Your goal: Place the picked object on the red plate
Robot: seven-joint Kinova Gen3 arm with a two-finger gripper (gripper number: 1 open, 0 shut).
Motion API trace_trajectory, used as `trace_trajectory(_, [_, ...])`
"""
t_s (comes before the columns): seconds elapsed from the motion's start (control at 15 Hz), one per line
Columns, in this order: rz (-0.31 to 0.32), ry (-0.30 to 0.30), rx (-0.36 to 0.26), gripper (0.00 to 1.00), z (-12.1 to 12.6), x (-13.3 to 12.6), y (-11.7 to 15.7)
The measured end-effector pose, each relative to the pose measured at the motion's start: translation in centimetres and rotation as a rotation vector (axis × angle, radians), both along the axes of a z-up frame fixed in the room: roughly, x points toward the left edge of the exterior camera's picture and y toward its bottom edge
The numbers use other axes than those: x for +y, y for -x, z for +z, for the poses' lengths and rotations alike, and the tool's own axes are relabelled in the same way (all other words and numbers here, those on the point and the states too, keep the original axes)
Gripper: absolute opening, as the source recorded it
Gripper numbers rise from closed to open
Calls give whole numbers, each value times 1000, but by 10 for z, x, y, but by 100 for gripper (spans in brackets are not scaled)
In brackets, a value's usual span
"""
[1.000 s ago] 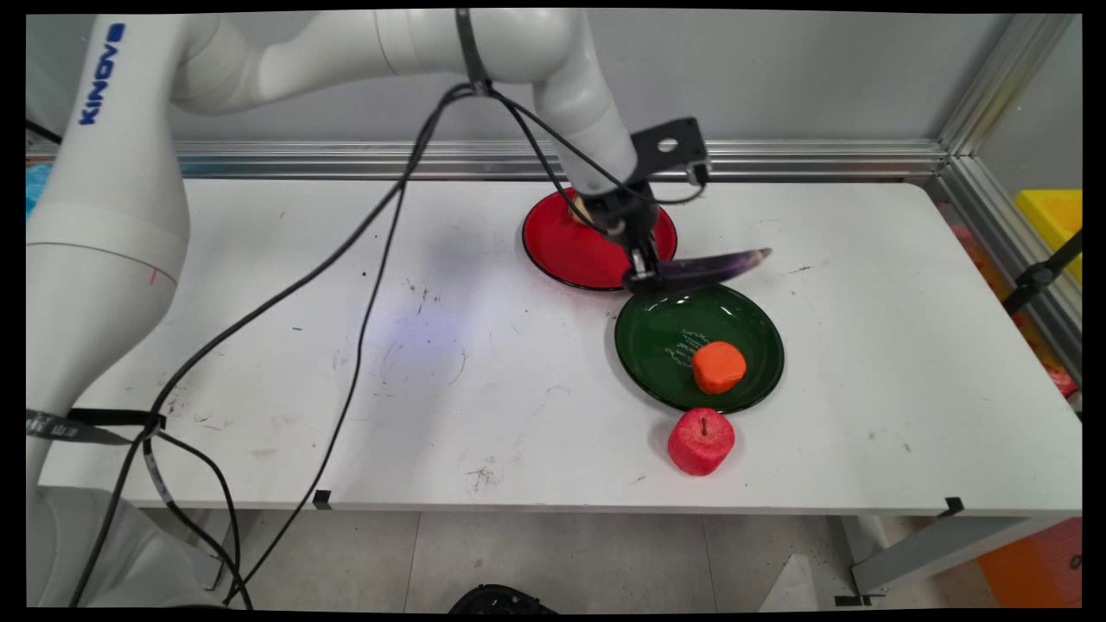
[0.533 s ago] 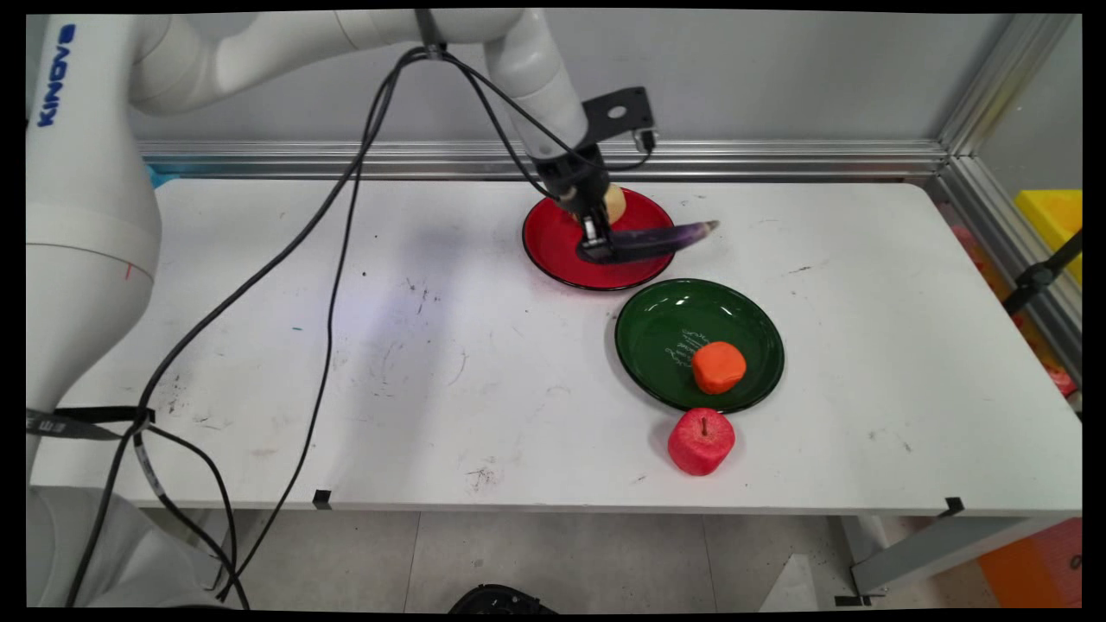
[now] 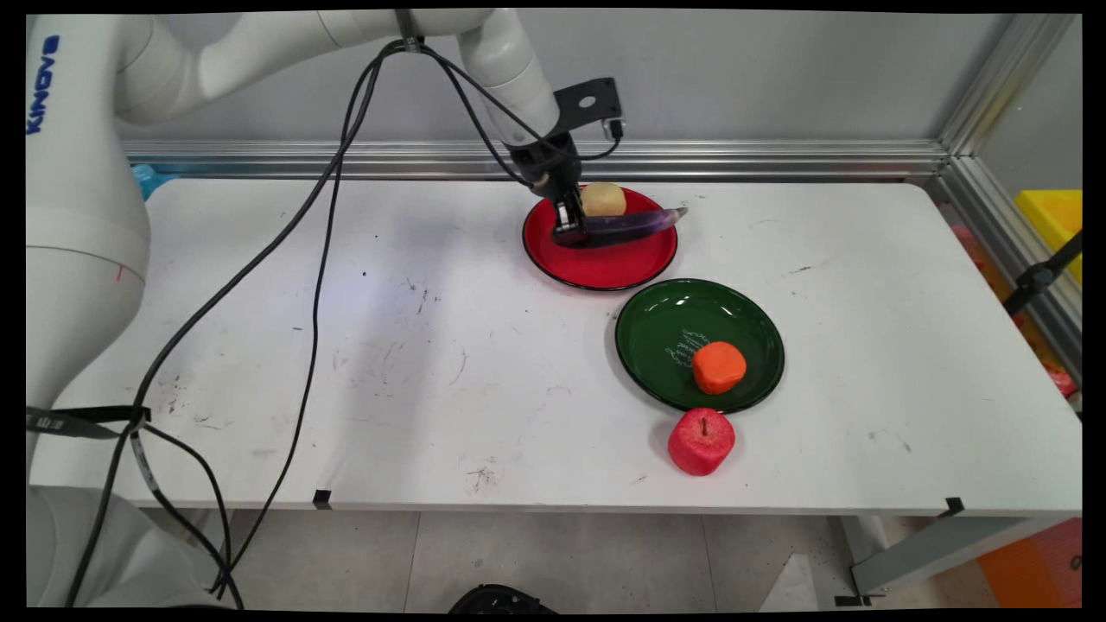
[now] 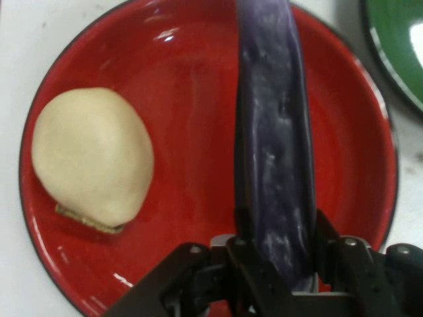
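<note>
My gripper (image 3: 568,226) (image 4: 285,254) is shut on the thick end of a long purple eggplant (image 3: 624,226) (image 4: 274,152). It holds the eggplant low over the red plate (image 3: 596,263) (image 4: 185,165), lying across the plate with its tip toward the right rim. A pale beige potato-shaped piece (image 3: 602,199) (image 4: 91,157) lies on the same plate, just behind the eggplant. Whether the eggplant touches the plate I cannot tell.
A green plate (image 3: 665,333) (image 4: 396,46) with an orange fruit (image 3: 718,367) on it sits in front and to the right of the red plate. A red apple (image 3: 701,441) stands on the table by the green plate's near rim. Black cables (image 3: 320,259) hang over the table's left half.
The gripper has carried the eggplant back and to the left, from the gap between the two plates to over the red plate, uncovering the beige piece.
</note>
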State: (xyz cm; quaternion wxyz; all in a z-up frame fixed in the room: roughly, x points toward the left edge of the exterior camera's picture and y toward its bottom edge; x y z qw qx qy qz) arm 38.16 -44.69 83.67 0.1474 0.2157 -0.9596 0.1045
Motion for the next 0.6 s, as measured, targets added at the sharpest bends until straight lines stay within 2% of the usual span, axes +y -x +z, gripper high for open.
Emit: trace_trajectory(0.6, [-8,-12,13,0,-20,-14,-20])
